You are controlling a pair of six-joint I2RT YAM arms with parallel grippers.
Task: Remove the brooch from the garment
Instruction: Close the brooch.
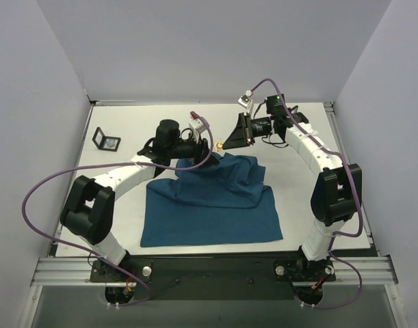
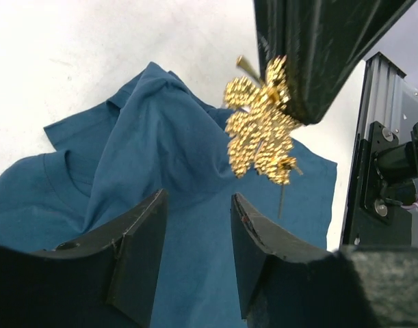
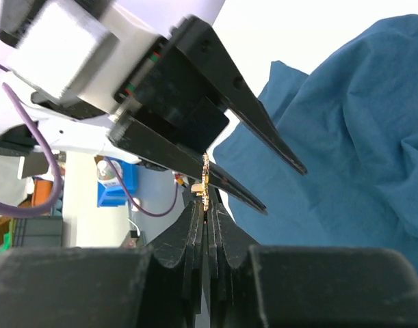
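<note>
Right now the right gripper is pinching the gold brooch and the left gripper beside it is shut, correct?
Not quite. The right gripper does pinch the brooch, but the left gripper is open: the left wrist view shows its fingers apart, the garment visible between them.

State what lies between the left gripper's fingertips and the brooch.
Nothing: in the left wrist view, the stretch from the left gripper up to the brooch is bare, with only the blue T-shirt showing behind it.

White arms (image 1: 123, 179), black hands (image 2: 198, 197), purple cables (image 1: 25, 205).
</note>
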